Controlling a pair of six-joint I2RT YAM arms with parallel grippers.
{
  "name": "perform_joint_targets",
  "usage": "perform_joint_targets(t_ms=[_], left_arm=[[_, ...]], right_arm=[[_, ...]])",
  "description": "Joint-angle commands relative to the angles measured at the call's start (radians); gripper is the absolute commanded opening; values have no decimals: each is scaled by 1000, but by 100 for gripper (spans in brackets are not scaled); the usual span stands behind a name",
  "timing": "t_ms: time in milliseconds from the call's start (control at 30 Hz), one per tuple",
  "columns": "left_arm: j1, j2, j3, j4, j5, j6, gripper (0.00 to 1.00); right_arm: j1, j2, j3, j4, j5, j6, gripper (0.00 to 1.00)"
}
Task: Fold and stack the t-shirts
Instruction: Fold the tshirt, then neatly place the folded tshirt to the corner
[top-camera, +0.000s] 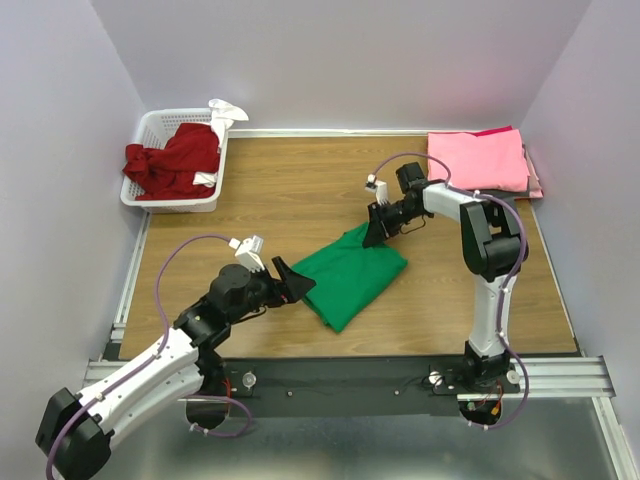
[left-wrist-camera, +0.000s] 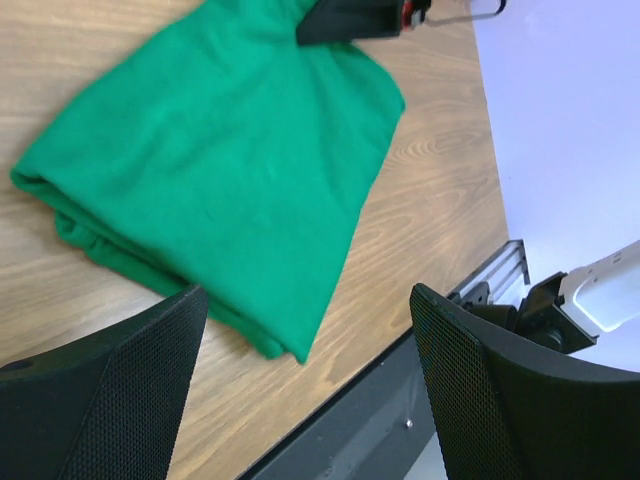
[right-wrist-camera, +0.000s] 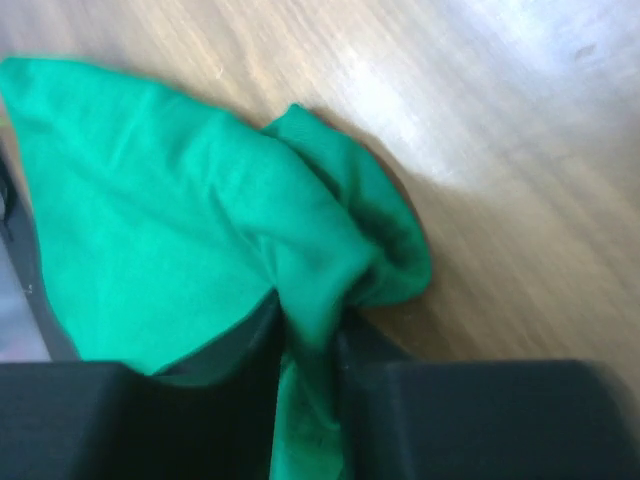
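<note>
Around the green t-shirt (top-camera: 352, 277) the wooden table (top-camera: 300, 190) lies bare to its right and beyond it, room enough to pass. The right gripper (top-camera: 375, 235), pinching the shirt's far corner, blocks that spot. The left gripper (top-camera: 293, 280), fingers spread, crowds its left edge. Well off, far left, stands the basket (top-camera: 150, 125); far right, the pink t-shirts (top-camera: 478, 160).
</note>
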Motion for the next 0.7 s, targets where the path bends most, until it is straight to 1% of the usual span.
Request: perform_joint_targets(t_ms=[0,33,67,100,200,233,367,467,667], left_arm=[[10,-15,56,-77,-68,66,90],[12,-14,70,-84,-68,74,90],[13,-12,79,-88,-68,83,90],[15,-11,87,-107,-74,102,89],[16,-17,113,-156,-94,123,90],[18,-27,118,-171,-129,128,90],[19,-63,92,-141,-132,111,90],[21,-70,75,-116,-129,100,90],[23,-51,78,-102,-132,119,90]], right_arm=[[5,80,-49,-141,43,-33,23],[5,80,-45,-158,26,-35,17],[5,80,-23,-171,6,-36,1],[4,81,-11,-187,-35,-49,0],[1,74,69,-261,-77,-84,1],[-7,66,112,-301,-84,-101,0],[-42,22,222,-345,-110,-119,0],[-65,-8,271,-346,-83,-130,0],[-71,-32,386,-332,70,-122,0]])
